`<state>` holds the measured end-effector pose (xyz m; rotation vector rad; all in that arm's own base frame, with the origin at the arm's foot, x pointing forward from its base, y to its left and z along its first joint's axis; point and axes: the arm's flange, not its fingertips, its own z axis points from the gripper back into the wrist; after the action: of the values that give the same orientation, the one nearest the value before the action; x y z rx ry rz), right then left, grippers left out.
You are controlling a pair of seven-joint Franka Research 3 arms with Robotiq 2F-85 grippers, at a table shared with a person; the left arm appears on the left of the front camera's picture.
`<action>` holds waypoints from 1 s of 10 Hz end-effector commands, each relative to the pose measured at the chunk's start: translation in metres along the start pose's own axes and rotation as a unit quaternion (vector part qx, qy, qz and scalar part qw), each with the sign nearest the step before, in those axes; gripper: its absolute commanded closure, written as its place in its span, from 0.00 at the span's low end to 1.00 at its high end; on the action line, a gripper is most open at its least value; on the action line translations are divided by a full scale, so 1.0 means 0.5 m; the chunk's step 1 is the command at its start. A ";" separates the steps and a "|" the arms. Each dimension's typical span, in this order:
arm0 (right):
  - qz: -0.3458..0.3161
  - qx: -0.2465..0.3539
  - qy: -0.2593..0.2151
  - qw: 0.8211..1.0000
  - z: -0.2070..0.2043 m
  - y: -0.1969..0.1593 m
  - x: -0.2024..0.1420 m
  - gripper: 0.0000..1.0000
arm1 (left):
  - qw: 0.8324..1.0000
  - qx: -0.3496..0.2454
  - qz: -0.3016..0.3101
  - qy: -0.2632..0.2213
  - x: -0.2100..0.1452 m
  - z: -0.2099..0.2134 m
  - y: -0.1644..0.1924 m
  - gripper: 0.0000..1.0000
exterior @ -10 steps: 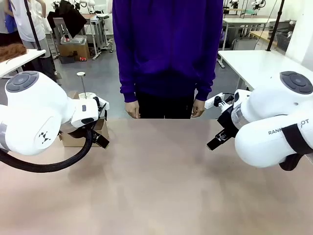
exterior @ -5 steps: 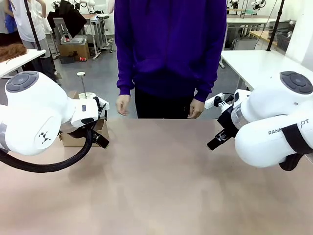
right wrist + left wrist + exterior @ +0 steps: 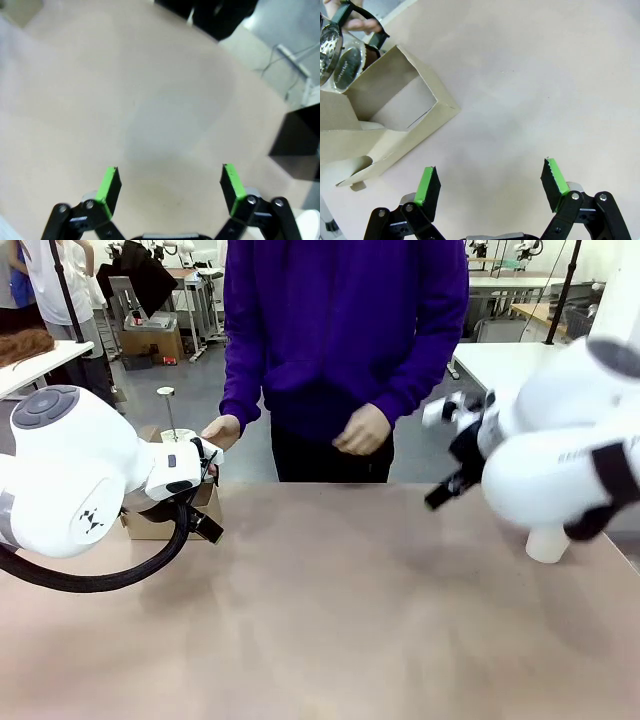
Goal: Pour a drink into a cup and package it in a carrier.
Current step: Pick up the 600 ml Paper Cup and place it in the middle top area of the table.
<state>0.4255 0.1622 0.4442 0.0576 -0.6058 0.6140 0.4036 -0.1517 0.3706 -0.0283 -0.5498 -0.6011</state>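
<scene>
Carrier (image 3: 395, 115) sits at the left edge of the counter (image 3: 330, 620) near the left claw (image 3: 490, 181), the white cup (image 3: 547, 543) stands by the right edge, and with that claw and the right claw (image 3: 170, 182) both gaping empty, pouring and packaging look not yet begun.

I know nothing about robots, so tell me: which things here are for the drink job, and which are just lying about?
For the job:
- brown cardboard cup carrier
- white paper cup
- probably the glass-and-metal jug with black handle

Just lying about:
- black square box
</scene>
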 end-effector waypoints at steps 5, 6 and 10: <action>0.040 0.165 -0.108 0.979 0.307 -0.390 0.028 0.00 | 1.000 0.000 0.000 0.000 0.000 0.000 0.000 0.00; 0.051 0.189 -0.141 0.970 0.323 -0.453 -0.020 0.00 | 1.000 0.000 0.000 0.000 0.000 0.000 0.000 0.00; 0.104 0.244 -0.299 0.917 0.287 -0.643 -0.286 0.00 | 1.000 0.000 0.000 0.000 0.000 0.000 0.000 0.00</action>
<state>0.4169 -0.1935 0.5445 0.6008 -1.0336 0.9137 0.4037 -0.1516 0.3706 -0.0278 -0.5497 -0.6005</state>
